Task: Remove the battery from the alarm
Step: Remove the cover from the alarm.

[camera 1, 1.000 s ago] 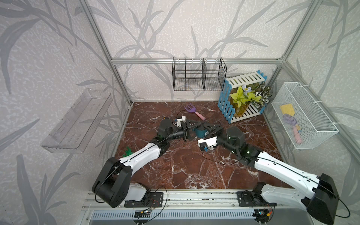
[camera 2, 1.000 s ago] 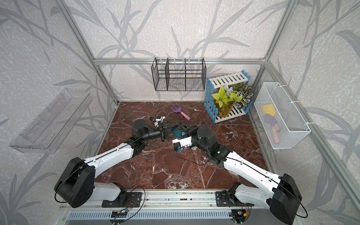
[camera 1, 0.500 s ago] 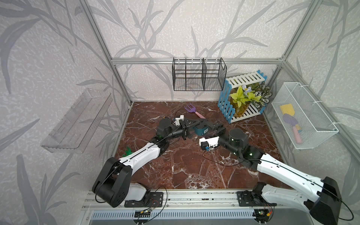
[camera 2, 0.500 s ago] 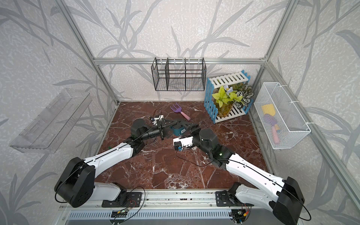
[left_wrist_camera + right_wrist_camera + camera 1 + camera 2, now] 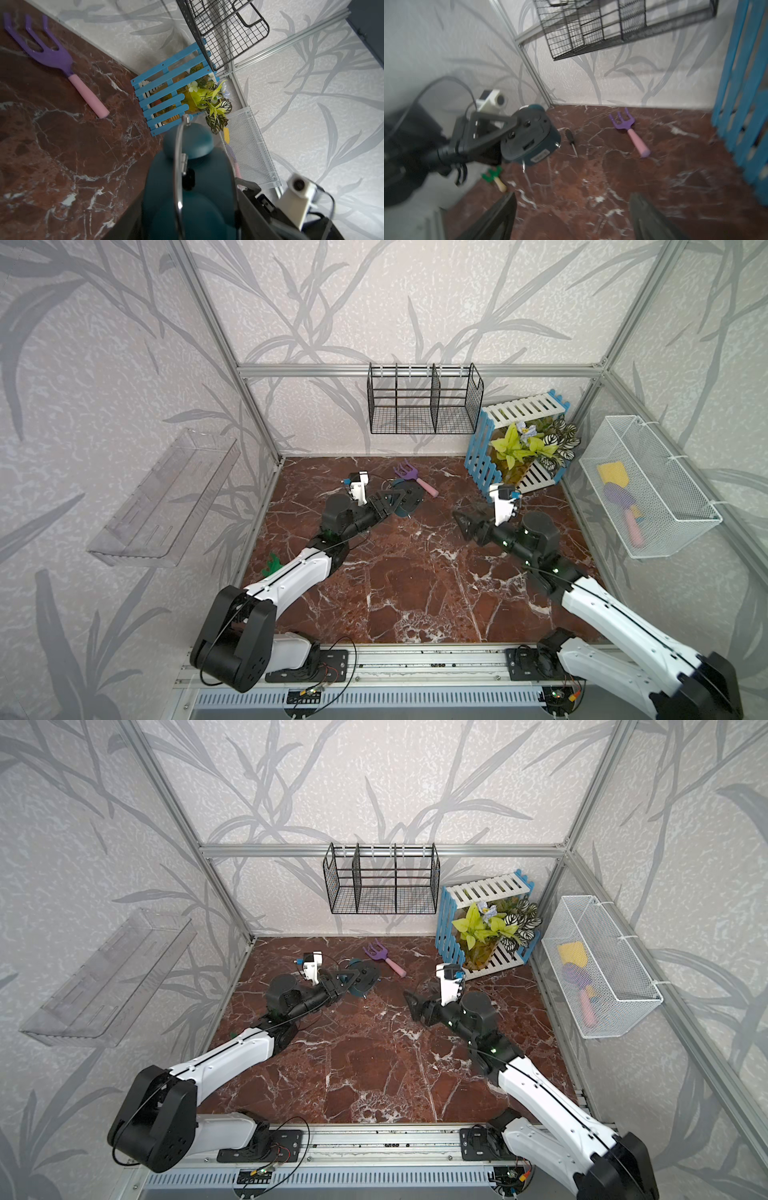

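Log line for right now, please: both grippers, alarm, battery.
left gripper: shut on dark-teal alarm clock, black back exposed | right gripper: open, empty, apart from clock | battery: not visible | black-handled screwdriver: lying beside clock

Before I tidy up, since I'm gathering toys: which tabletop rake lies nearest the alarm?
The purple rake with the pink handle, behind the alarm; the green rake lies far off by the left arm.

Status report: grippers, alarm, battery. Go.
Left gripper shut on alarm, black back showing. Right gripper open, empty. Battery not visible. Screwdriver on table near alarm.
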Robot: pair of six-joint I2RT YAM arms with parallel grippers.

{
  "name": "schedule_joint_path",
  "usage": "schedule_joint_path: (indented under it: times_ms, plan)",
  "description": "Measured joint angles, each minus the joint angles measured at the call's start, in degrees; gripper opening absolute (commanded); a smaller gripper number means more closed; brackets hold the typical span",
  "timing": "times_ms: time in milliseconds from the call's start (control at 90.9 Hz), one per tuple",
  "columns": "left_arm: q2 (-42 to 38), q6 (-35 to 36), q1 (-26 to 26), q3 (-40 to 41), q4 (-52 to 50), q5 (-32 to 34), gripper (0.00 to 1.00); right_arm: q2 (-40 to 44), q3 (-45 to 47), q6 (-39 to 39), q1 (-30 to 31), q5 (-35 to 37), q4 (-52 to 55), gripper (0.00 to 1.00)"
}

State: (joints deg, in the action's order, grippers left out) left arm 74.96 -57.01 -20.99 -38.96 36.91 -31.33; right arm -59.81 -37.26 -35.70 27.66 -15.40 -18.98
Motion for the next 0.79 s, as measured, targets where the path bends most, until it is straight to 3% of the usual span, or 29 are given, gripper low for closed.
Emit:
schedule_joint_path:
  times_ms: [132,231,440,792]
  plan:
    - [-1.6,4.9,-0.6,2.4,2.0,1.4,0.23,-10.2,-2.4,-24.4,-0.3,-8.9,-3.2,0.79]
    - [-1.9,6.2,-1.4,4.2,4.0,3.1,0.23,-13.2,-6.4,-31.8,0.9,-12.0,0.9,0.78]
    - [-1.9,6.5,-4.5,6.6,5.9,6.3,0.23,-15.4,-10.2,-36.1,2.8,-14.3,4.0,0.72]
    - [-1.4,6.5,-6.6,6.8,7.7,9.2,0.23,-19.6,-11.5,-35.8,4.1,-15.1,9.0,0.58]
